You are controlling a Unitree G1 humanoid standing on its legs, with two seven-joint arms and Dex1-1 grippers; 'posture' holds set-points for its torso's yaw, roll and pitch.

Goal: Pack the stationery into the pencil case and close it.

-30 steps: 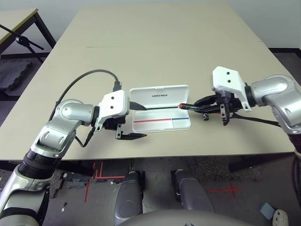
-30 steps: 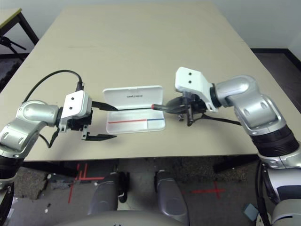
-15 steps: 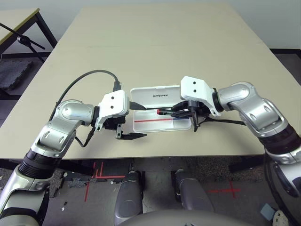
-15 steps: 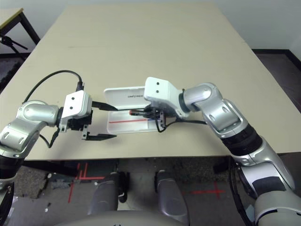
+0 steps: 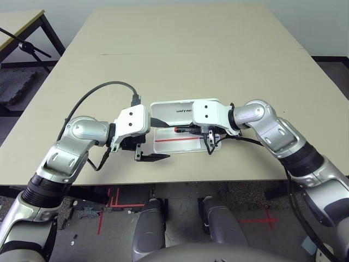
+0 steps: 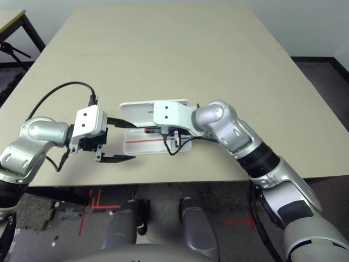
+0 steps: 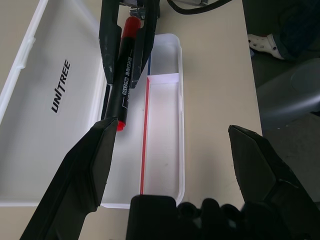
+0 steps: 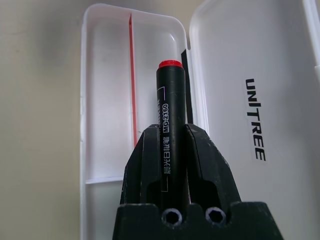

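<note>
Clamped tight between the fingers of the right pincer (image 8: 170, 165): a black marker (image 8: 170, 115) with red ends, barrel running straight out along the fingers, red tip leading. Held lengthwise, evidently, to match the long tray of the open case (image 5: 163, 146) just below and ahead of that pincer, so it can drop in flat. Hovering over the seam between tray and lid (image 7: 45, 115), not yet down in the tray.

Beneath the tip, a thin red stripe running along the tray, and a low divider (image 7: 162, 77) closing off a short compartment at one end; the divider likely limits where the marker can settle.

Opposite, at the far end of the case from the right pincer, the left pincer (image 5: 155, 139) spread as wide as it goes, holding nothing, one finger (image 7: 87, 170) reaching in over the lid's edge, held still above the case. Marker tip very near that finger: little room to advance.

Beyond, bare table (image 5: 185, 49); further off, a second table (image 5: 16, 19) at the room's edge.
</note>
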